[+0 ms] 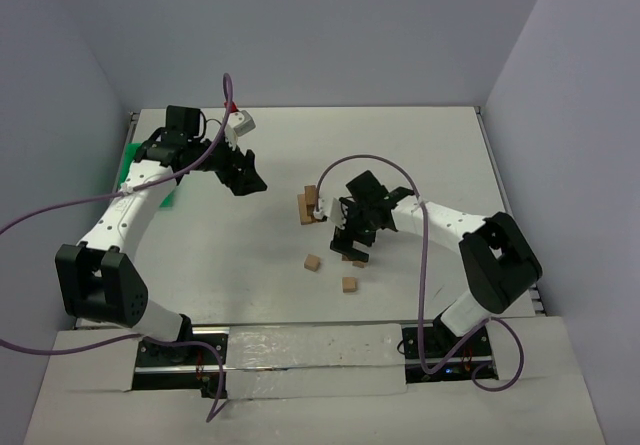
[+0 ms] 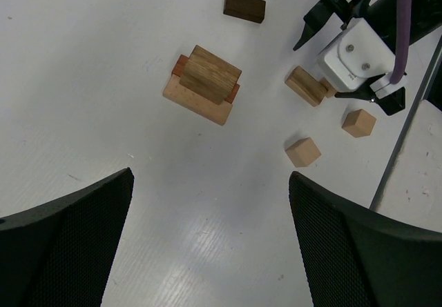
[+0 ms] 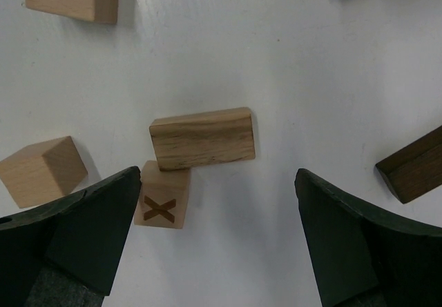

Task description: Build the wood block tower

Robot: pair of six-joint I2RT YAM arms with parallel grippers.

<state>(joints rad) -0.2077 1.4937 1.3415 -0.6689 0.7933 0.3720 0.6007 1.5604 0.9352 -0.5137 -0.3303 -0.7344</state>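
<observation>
Tower is only three layers so far, standing about mid-desk. Left gripper hangs wide open and empty between it and the desk's far-left corner, out of the way. Right gripper is spread wide too, holding nothing, hovering over a tan bar just toward the near edge from the stack. Catch: the X cube touches that bar's corner, right by one finger. I'd reckon twist the wrist or shift over before dropping, so the fingers squeeze only the bar and don't shove the cube.
</observation>
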